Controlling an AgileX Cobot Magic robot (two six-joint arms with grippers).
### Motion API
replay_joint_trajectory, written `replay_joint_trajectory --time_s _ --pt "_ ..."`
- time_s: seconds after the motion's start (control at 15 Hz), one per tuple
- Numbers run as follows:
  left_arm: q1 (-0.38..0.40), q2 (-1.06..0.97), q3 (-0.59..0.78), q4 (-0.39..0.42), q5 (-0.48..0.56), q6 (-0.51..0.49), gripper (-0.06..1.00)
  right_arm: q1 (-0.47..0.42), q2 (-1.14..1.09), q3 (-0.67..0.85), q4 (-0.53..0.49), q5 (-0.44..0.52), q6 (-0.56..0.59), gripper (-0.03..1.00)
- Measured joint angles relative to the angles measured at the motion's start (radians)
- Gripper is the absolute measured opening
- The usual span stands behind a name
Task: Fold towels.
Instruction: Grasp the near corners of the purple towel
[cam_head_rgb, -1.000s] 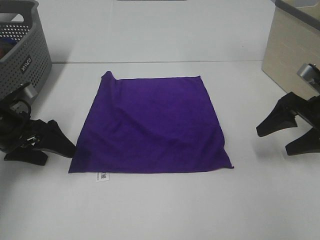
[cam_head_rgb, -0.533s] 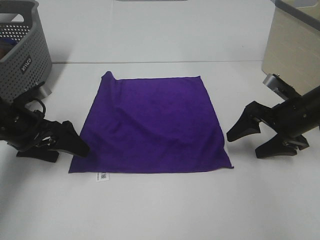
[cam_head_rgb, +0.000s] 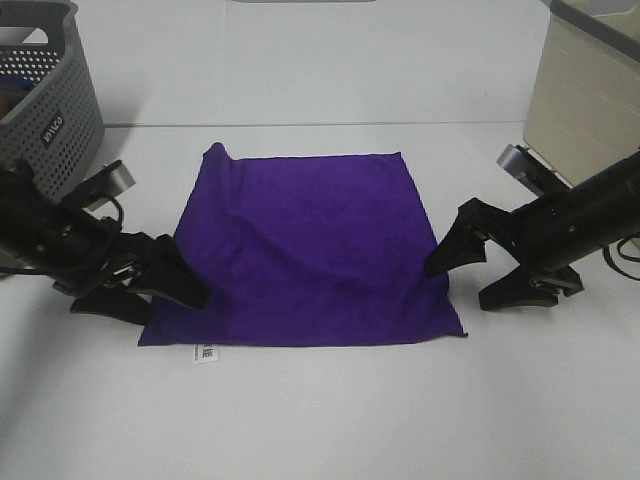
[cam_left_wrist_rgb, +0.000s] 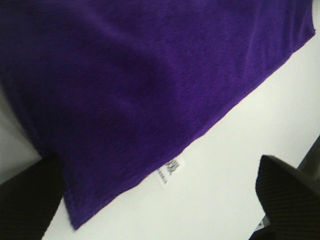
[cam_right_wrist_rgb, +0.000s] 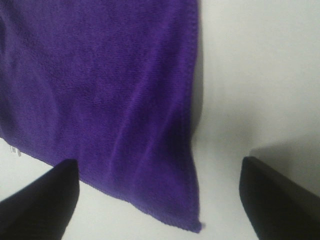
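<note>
The purple towel (cam_head_rgb: 305, 250) lies flat and spread out on the white table, its small white tag (cam_head_rgb: 205, 353) at the near left corner. My left gripper (cam_head_rgb: 176, 308) is open and low at that corner, with one finger over the towel's left edge. The left wrist view shows the towel (cam_left_wrist_rgb: 125, 90), the tag (cam_left_wrist_rgb: 170, 171) and both fingertips (cam_left_wrist_rgb: 27, 200) wide apart. My right gripper (cam_head_rgb: 455, 288) is open and low at the towel's near right edge. The right wrist view shows the near right corner (cam_right_wrist_rgb: 165, 200) between the spread fingers (cam_right_wrist_rgb: 40, 202). Neither gripper holds anything.
A grey perforated basket (cam_head_rgb: 45, 100) stands at the back left, behind the left arm. A beige box (cam_head_rgb: 590, 100) stands at the back right, behind the right arm. The table (cam_head_rgb: 320, 420) is white, and bare in front of the towel.
Both grippers have moved inward from the table's sides to the towel's near corners, staying open. The towel has not moved.
</note>
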Motion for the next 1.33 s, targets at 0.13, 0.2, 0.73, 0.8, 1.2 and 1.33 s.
replay_joint_trajectory --time_s 0.13,0.2,0.73,0.8,1.2,1.33 --pt "-0.07 0.05 -0.072 -0.002 0.027 -0.074 0.98 0.058 0.011 -0.004 0.004 -0.038 0.009 0.82" --pt "-0.092 0.066 -0.098 0.001 0.031 -0.113 0.98 0.078 0.021 -0.008 0.013 -0.045 0.019 0.8" --pt "-0.111 0.076 -0.117 0.013 0.037 -0.168 0.98 0.082 0.094 -0.017 0.088 -0.019 0.052 0.43" --pt "-0.111 0.076 -0.117 0.013 0.037 -0.168 0.98 0.082 0.099 -0.017 0.091 -0.01 0.052 0.41" --pt "-0.111 0.076 -0.117 0.015 0.039 -0.168 0.98 0.082 0.113 -0.017 0.077 -0.008 0.052 0.18" --pt "-0.111 0.076 -0.117 0.018 0.039 -0.168 0.96 0.082 0.114 -0.017 0.073 -0.013 0.052 0.09"
